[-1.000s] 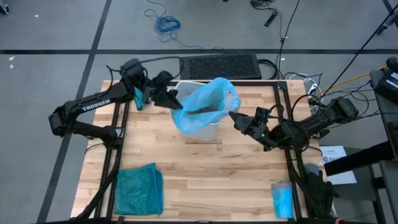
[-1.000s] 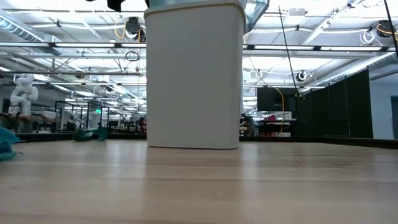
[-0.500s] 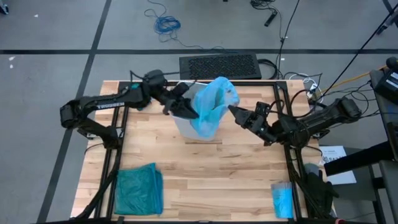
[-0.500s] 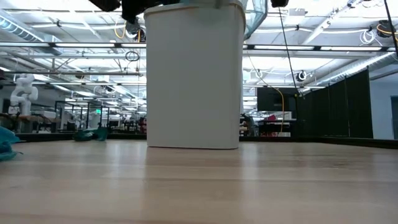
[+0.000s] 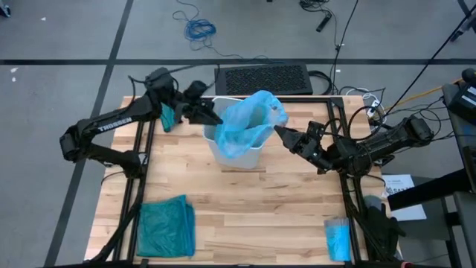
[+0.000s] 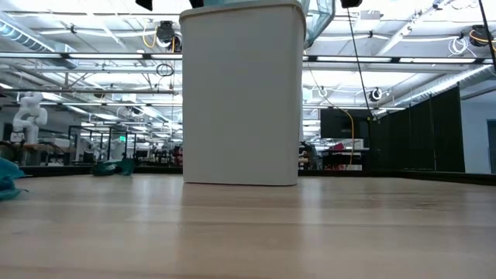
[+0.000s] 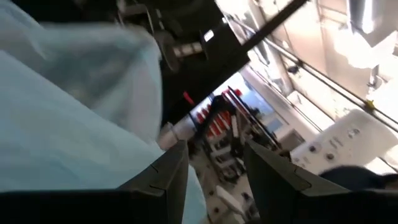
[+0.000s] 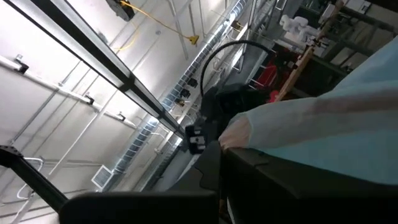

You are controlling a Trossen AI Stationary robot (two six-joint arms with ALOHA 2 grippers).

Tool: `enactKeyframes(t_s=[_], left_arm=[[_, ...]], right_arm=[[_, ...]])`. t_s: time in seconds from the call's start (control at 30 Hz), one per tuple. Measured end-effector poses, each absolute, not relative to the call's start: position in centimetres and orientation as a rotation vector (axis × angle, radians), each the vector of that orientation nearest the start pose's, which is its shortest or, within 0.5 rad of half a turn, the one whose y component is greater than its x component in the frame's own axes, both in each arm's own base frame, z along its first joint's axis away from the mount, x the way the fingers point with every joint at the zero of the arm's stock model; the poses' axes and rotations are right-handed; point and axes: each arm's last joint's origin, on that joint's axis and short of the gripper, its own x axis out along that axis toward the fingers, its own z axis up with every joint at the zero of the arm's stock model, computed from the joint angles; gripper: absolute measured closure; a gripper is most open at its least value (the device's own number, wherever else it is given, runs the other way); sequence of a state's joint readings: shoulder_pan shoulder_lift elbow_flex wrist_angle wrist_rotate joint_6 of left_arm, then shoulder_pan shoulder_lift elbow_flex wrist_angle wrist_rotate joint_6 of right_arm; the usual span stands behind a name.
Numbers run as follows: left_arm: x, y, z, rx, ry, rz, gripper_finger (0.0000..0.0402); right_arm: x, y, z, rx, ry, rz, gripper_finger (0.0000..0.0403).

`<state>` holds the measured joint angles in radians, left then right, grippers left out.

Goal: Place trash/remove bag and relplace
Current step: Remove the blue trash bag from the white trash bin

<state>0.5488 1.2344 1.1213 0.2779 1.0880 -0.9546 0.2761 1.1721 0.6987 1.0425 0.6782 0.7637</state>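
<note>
On the left we see the left gripper (image 5: 213, 117) at the left rim of the white bin (image 5: 236, 154). Its fingers stand partly apart, and we cannot tell if they hold the bag (image 5: 249, 123). The pale blue bag sits in the top of the bin and puffs up over the rim. On the right, the right gripper (image 5: 279, 133) is pinched shut on the bag's right edge. A teal bag (image 5: 165, 227) lies at the table's (image 5: 253, 216) near left corner, and a small blue packet (image 5: 337, 238) at its near right.
</note>
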Motion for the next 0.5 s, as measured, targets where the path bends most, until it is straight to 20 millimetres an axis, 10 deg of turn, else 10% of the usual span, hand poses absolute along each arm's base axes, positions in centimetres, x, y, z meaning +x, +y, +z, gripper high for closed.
enactKeyframes(t_s=[0.3, 0.5], left_arm=[[23.6, 15.3, 37.6, -0.846, 0.163, -0.360, 0.0249], [25.2, 14.5, 35.9, -0.853, 0.241, -0.378, 0.0249]], right_arm=[[23.5, 4.8, 33.7, 1.008, -0.643, -0.177, 0.0403], [23.5, 4.8, 33.7, 1.018, -0.644, -0.172, 0.0403]])
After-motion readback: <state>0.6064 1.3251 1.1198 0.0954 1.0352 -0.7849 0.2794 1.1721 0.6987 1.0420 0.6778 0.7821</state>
